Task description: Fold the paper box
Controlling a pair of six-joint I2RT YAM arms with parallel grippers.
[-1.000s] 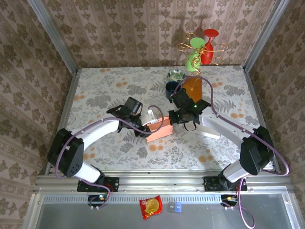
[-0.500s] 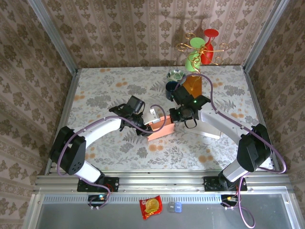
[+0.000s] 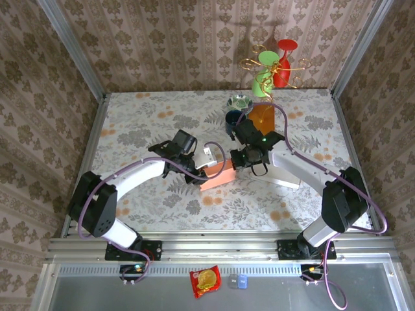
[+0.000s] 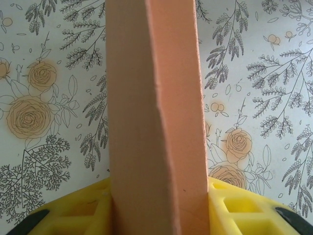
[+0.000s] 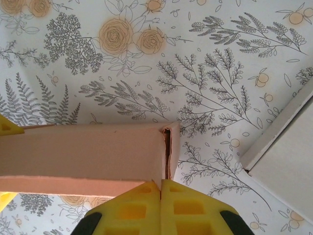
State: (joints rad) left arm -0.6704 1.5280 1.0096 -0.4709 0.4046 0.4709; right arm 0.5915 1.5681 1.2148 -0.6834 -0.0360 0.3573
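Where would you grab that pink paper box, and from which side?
Probably by a thin panel at one end, approaching from beyond that end, jaws astride the panel's edge. The paper box is long and half-folded with flat, thin walls; the left gripper holds the box across its whole width, and the right gripper meets the opposite corner.

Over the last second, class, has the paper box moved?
Yes, slightly: the paper box has edged away from the arm bases, toward the dark cup.
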